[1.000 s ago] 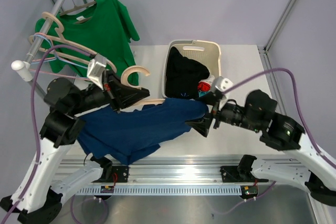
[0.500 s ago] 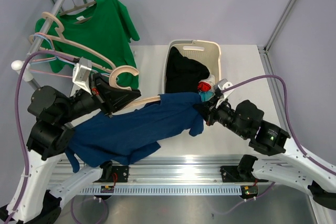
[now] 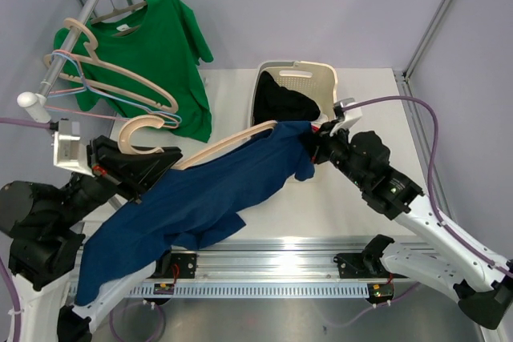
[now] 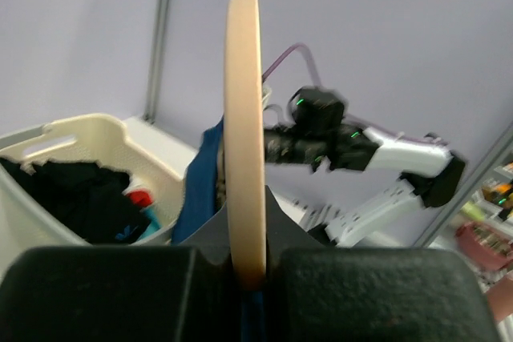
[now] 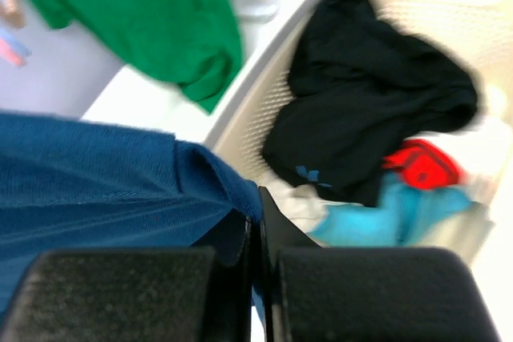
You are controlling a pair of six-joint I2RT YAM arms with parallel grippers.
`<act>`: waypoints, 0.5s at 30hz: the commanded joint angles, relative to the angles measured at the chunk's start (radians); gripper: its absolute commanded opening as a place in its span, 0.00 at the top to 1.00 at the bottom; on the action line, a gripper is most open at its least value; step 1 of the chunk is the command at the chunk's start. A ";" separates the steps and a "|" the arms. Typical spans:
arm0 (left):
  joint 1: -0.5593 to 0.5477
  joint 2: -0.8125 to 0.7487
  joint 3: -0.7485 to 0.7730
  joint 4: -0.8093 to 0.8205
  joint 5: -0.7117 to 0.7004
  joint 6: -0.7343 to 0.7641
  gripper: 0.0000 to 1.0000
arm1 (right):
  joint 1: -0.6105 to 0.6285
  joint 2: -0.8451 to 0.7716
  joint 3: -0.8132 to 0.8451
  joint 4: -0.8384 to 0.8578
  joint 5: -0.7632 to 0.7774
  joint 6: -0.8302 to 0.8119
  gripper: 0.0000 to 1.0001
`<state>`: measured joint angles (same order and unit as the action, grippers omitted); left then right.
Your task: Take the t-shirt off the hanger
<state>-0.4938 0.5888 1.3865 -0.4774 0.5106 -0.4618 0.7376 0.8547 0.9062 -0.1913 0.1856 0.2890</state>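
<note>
Matt ribbed cloth is seen on the dark blue t-shirt [image 3: 216,190], smooth plastic on the pale curved hanger [image 4: 243,118], perforated plastic on the cream basket [image 3: 309,84]

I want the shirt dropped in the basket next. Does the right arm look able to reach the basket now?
Probably yes. The right gripper, shut on the t-shirt, sits right beside the basket with nothing between them. The t-shirt hangs on the hanger in the left gripper, which may hold it back.
</note>
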 commanded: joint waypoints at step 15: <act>0.001 0.006 -0.280 0.954 -0.012 -0.462 1.00 | -0.024 0.070 -0.090 0.328 -0.624 0.188 1.00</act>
<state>-0.4938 0.5900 1.1458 0.2035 0.5377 -0.8345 0.7254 0.9279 0.8188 0.0147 -0.3416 0.4236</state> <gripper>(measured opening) 0.050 0.011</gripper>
